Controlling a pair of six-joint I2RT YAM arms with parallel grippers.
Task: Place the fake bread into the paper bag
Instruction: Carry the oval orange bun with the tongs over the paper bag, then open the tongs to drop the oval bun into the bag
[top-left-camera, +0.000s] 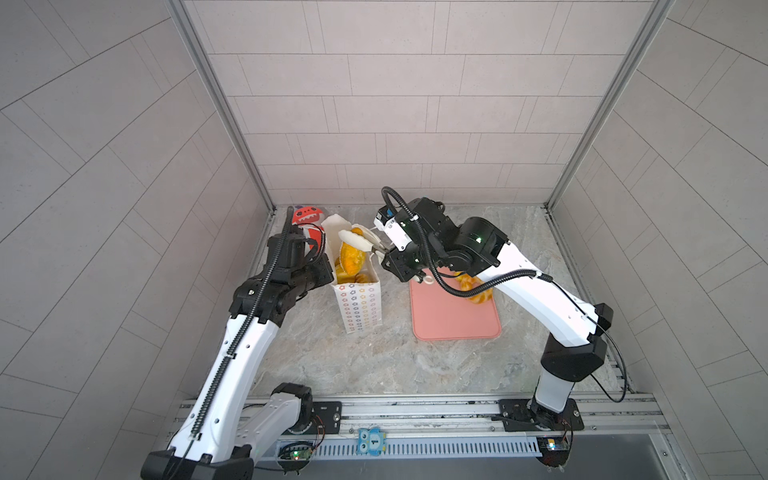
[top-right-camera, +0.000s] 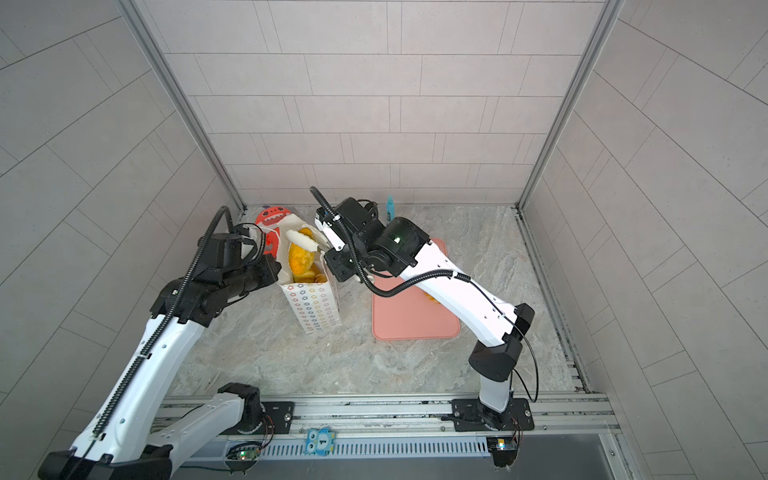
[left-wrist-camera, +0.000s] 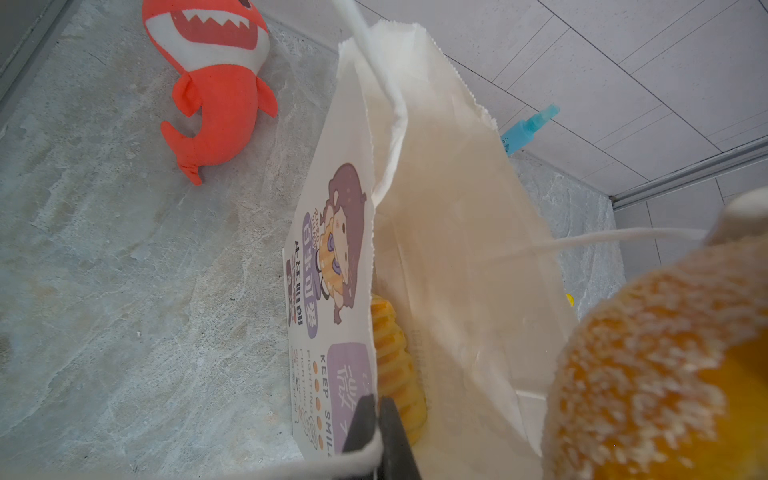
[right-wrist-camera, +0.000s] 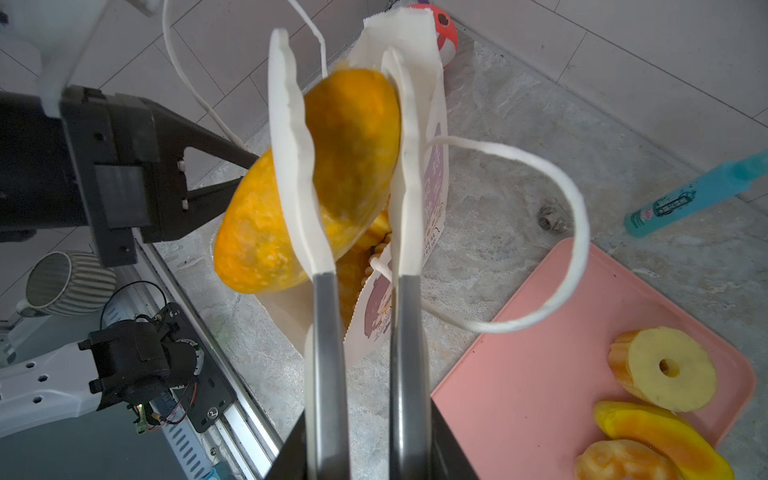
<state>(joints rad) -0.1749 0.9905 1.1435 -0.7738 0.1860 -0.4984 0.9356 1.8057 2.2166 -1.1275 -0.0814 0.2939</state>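
The white paper bag (top-left-camera: 361, 307) (top-right-camera: 316, 307) (left-wrist-camera: 436, 208) stands open left of the middle, with golden bread pieces (top-left-camera: 353, 278) inside. My right gripper (top-left-camera: 362, 237) (right-wrist-camera: 338, 75) reaches over the bag's mouth, its white pads shut on the upper end of a long orange loaf (top-left-camera: 351, 257) (right-wrist-camera: 349, 158) that slants down into the bag. My left gripper (left-wrist-camera: 377, 415) is shut on the bag's left rim beside a cord handle. A pale ring (right-wrist-camera: 669, 370), a yellow-orange slice (right-wrist-camera: 660, 436) and a bun (right-wrist-camera: 619, 461) lie on the pink tray (top-left-camera: 453, 320).
A red plush shark (top-left-camera: 305, 216) (left-wrist-camera: 212, 83) lies behind the bag near the back left corner. A blue bottle (top-right-camera: 390, 205) (right-wrist-camera: 698, 195) stands at the back wall. The right arm hangs over the tray's far end. Walls close in three sides.
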